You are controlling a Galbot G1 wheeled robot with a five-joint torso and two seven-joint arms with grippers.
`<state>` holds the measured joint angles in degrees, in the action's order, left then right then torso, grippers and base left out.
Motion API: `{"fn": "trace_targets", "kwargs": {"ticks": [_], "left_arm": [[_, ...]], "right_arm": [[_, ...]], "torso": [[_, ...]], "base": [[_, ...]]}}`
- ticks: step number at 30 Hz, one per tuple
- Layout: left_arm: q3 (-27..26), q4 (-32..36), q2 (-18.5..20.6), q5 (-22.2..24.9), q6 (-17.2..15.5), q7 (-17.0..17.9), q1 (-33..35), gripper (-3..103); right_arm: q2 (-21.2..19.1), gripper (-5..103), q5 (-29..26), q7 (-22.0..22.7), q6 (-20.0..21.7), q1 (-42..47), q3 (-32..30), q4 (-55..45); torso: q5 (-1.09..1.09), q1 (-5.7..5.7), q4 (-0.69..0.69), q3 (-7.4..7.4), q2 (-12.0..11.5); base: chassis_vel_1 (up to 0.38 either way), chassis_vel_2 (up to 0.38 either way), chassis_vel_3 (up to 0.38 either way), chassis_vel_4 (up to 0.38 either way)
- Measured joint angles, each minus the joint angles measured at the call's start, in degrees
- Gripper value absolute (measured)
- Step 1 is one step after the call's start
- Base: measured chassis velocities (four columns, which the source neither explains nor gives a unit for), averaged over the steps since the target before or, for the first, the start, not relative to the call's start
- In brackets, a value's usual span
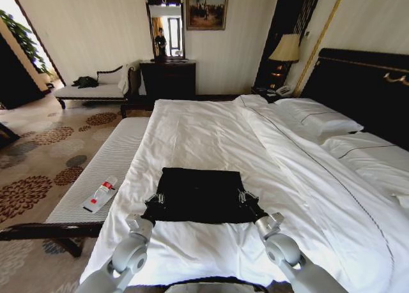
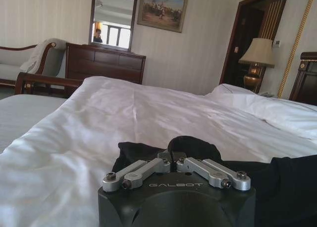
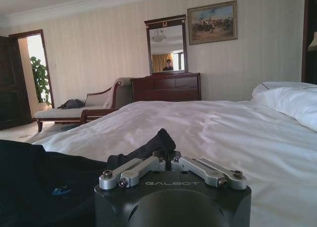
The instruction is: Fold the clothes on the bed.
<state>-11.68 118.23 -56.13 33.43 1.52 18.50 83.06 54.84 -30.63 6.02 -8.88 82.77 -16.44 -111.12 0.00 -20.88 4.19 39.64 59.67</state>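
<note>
The clothes, a black T-shirt, lie in a flat rectangle on the white bed near its foot. My left gripper sits at the shirt's near left corner. In the left wrist view that gripper is shut, with a bunch of the black clothes pinched at its tips. At the near right corner is my right gripper. The right wrist view has this gripper shut on a raised fold of the clothes. A small blue logo shows on the shirt.
A pale ribbed bench runs along the bed's left side with a small bottle on it. White pillows and the dark headboard are on the right. A dark dresser and a chaise longue stand at the far wall.
</note>
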Motion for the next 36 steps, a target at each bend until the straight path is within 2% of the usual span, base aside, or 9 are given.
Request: {"fn": "trace_targets", "kwargs": {"ticks": [10, 11, 20, 23, 25, 28, 30, 32, 36], "left_arm": [[-0.2, -0.54, 1.01, -1.27, 0.0, -0.53, 2.18, 1], [-0.24, -0.54, 1.27, -0.87, -0.65, -0.23, 2.34, -2], [-4.03, 0.4, 4.93, -1.29, -2.42, -1.12, 5.32, 30], [-5.45, 1.59, 5.51, -1.57, -2.32, -1.43, 7.14, 46], [-5.88, 2.25, 5.59, -1.57, -2.3, -1.47, 7.75, 51], [-8.27, 4.51, 5.75, -0.91, -2.18, -1.73, 8.79, 62], [-8.68, 4.72, 5.79, -0.29, -2.18, -1.73, 8.65, 68], [-10.02, 4.84, 6.17, 3.82, -2.82, -1.35, 6.47, 79], [-10.09, 3.08, 7.07, 9.24, -5.71, 0.47, 1.96, 90]], "right_arm": [[0.49, -3, 1.75, -1.33, -1.85, 2.93, -0.42, 1.22], [0.52, 2, 1.8, -1.76, -2.29, 3.44, -0.69, 1.24], [1.0, 34, 2.56, -3.7, -5.1, 9.06, -3.62, -0.3], [1.36, 50, 2.87, -4.02, -5.9, 10.77, -5.01, -0.92], [1.37, 50, 2.5, -3.71, -5.87, 11.13, -5.67, -1.52], [1.03, 68, -2.11, 1.37, -1.41, 10.73, -8.45, -4.7], [0.92, 68, -3.92, 2.66, -0.21, 10.28, -8.95, -5.19], [0.26, 84, -11.94, 8.02, 4.28, 7.43, -10.84, -5.87], [-0.85, 94, -20.28, 11.25, 8.01, 4.5, -12.49, -5.62]], "torso": [[0.0, 0.0, 0.0, 0.0, 0.0], [-0.01, 0.0, 0.0, 0.0, 0.0], [0.0, 0.0, 0.0, 0.0, 0.0], [0.0, 0.0, 0.0, 0.0, 0.0], [-0.01, 0.0, 0.0, 0.0, 0.0], [0.0, 0.0, 0.0, 0.0, 0.0], [0.0, 0.0, 0.0, 0.0, 0.0], [-0.01, 0.0, -0.01, 0.0, 0.0], [0.0, 0.0, -0.01, 0.01, 0.0]], "base": [[0.0, 0.0, 0.0, 0.0], [0.0, 0.0, 0.0, 0.0], [0.0, 0.0, 0.0, 0.0], [0.0, 0.0, 0.0, 0.0], [0.0, 0.0, 0.0, 0.0], [0.0, 0.0, 0.0, 0.0], [0.0, 0.0, 0.0, 0.0], [0.0, 0.0, 0.0, 0.0], [0.0, 0.0, 0.0, 0.0]]}}
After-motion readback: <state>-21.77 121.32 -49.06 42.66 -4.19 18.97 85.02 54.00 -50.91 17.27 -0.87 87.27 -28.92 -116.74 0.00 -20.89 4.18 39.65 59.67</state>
